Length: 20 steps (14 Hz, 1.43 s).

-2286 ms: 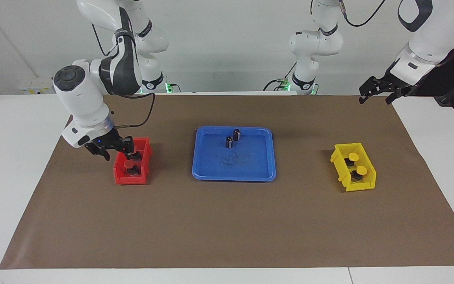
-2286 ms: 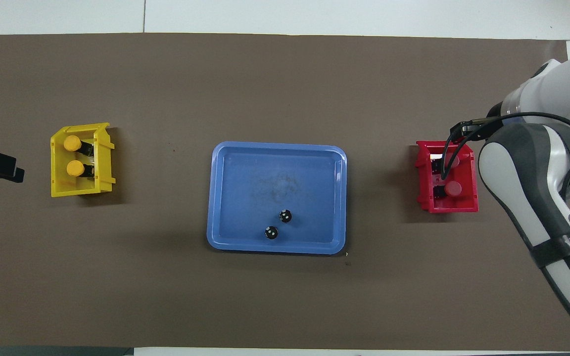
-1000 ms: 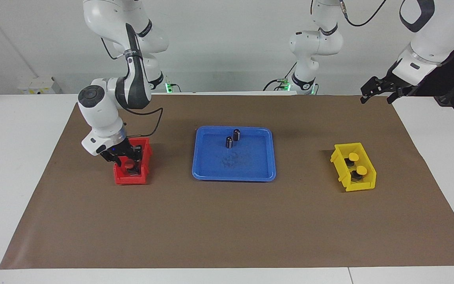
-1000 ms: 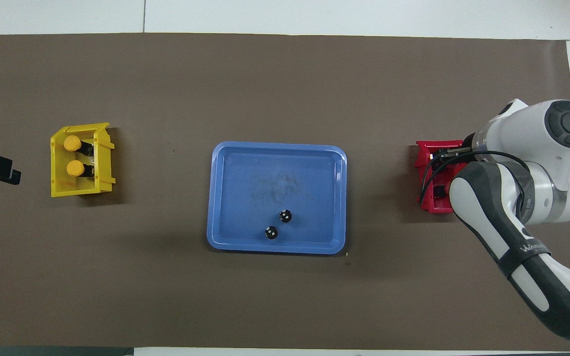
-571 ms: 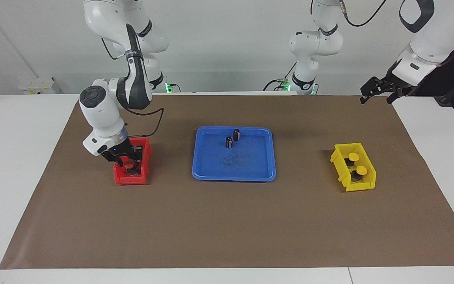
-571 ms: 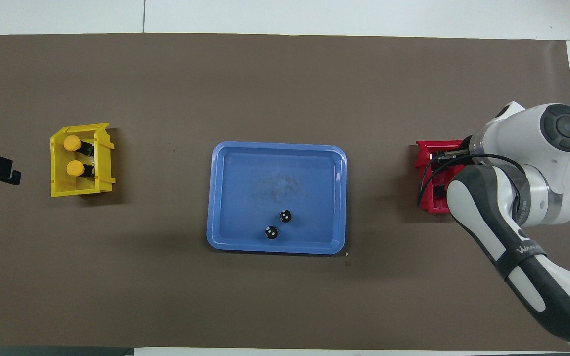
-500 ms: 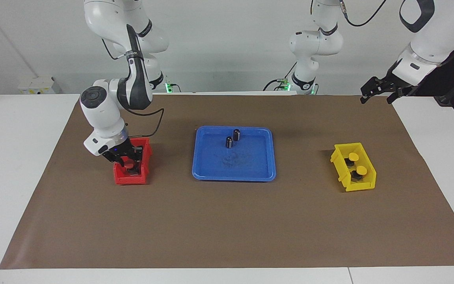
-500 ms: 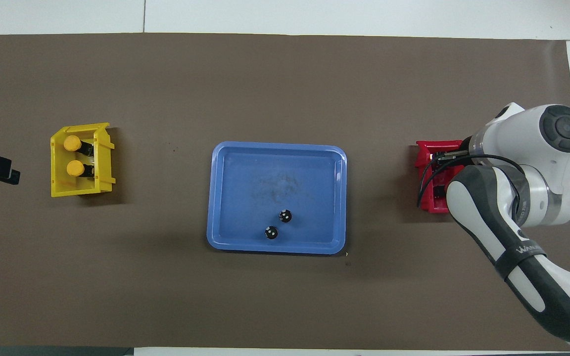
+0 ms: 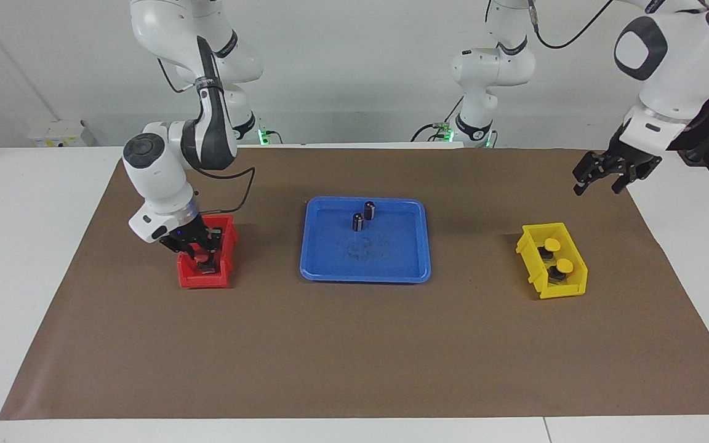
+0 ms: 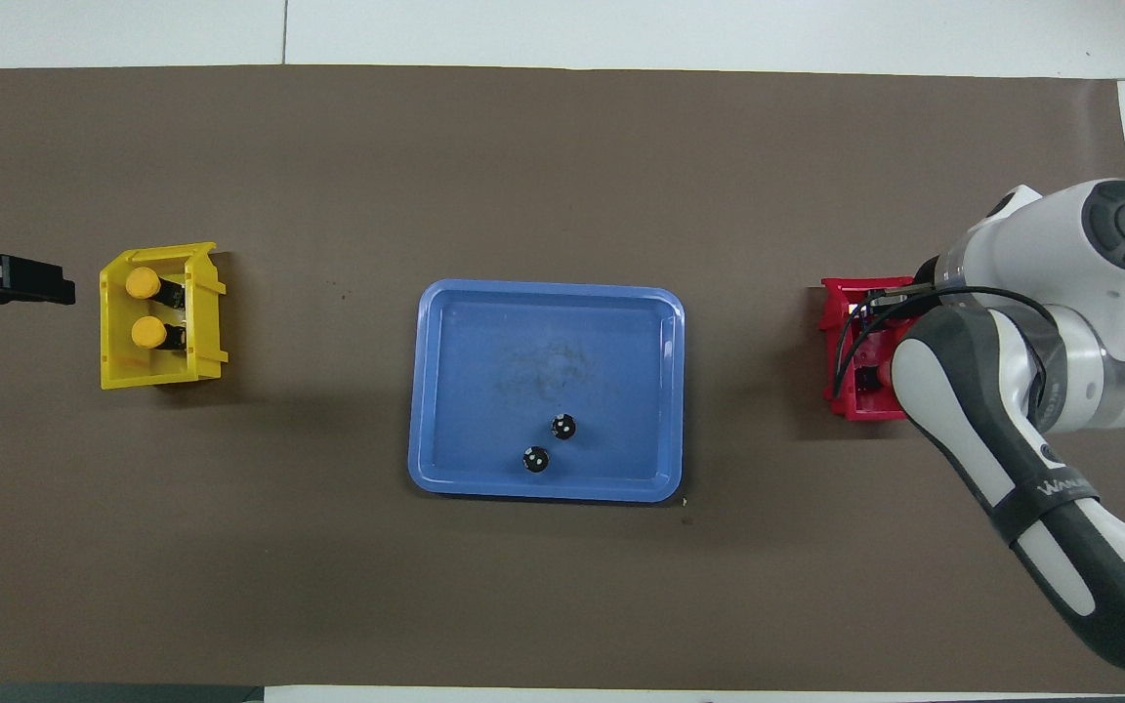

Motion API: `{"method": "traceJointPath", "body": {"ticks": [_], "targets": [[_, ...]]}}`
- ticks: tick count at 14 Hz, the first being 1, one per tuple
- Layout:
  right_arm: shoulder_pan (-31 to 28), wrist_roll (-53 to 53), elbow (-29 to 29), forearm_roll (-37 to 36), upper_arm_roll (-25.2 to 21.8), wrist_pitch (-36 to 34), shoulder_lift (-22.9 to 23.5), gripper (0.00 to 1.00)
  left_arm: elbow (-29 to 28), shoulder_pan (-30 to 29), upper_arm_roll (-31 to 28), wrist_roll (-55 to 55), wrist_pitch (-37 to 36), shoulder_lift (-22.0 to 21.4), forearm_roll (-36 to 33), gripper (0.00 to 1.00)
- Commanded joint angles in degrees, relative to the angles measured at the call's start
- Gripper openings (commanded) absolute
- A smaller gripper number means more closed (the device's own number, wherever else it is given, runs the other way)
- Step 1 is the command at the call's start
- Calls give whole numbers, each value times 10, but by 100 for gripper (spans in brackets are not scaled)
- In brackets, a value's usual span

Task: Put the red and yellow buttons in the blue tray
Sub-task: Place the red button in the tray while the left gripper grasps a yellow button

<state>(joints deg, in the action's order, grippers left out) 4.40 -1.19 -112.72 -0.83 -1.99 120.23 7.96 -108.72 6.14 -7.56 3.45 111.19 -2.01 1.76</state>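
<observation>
The blue tray (image 9: pixel 365 278) lies mid-table, also in the overhead view (image 10: pixel 543 290). Two yellow buttons (image 9: pixel 552 245) (image 9: pixel 565 266) sit in the yellow bin (image 9: pixel 536 271); they also show in the overhead view (image 10: pixel 142 283) (image 10: pixel 147 333). My right gripper (image 9: pixel 203 262) is down inside the red bin (image 9: pixel 197 283), its fingers close on either side of a red button (image 9: pixel 201 258). The second red button is hidden by the hand. My left gripper (image 9: pixel 597 186) is open and empty, up over the mat at the left arm's end, beside the yellow bin (image 10: pixel 113 376).
Two dark capless cylinders (image 9: pixel 370 209) (image 9: pixel 358 221) stand in the tray on its side nearer to the robots. In the overhead view my right arm covers the right part of the red bin (image 10: pixel 841 303). A brown mat covers the table.
My right gripper came down into the red bin and its fingers drew in around a red button. My left gripper swung lower and over the mat toward the yellow bin.
</observation>
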Motion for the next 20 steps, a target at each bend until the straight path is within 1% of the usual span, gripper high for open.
{"method": "traceJointPath", "body": {"ticks": [1,2,3,4,5,6,7,9,10,11,14,16,18,20], "targets": [[31,29,162,0,4,-138,30,19,-6,0,3,6,64,42,-10,75],[61,71,229,0,7,-182,58,19,-5,-2,3,7,93,60,-7,72],[94,112,273,-1,7,-198,78,18,-4,-4,4,6,110,73,-4,68],[138,165,295,2,7,-193,89,16,-4,-4,4,6,122,84,-3,66],[168,223,298,5,7,-189,97,16,-5,-4,4,6,130,93,-1,65],[204,292,303,18,7,-181,116,15,-6,-4,4,7,139,102,2,65],[249,356,307,19,7,-149,142,15,-6,-3,4,7,145,109,2,65],[313,446,319,11,7,-97,203,15,-8,-3,4,9,154,118,2,65],[324,468,319,5,7,-70,213,15,-10,-3,4,9,161,123,2,65],[326,471,311,5,7,-61,213,15,-11,-3,4,9,165,126,2,65],[329,473,299,4,7,-71,212,16,-11,-3,4,9,176,141,2,65],[328,472,276,4,7,-55,207,17,-22,-3,4,9,184,142,2,65],[328,474,248,5,7,-40,197,19,-47,-4,4,9,213,140,2,65],[327,473,219,5,7,-21,187,19,-55,-4,4,9,224,141,2,65]]}}
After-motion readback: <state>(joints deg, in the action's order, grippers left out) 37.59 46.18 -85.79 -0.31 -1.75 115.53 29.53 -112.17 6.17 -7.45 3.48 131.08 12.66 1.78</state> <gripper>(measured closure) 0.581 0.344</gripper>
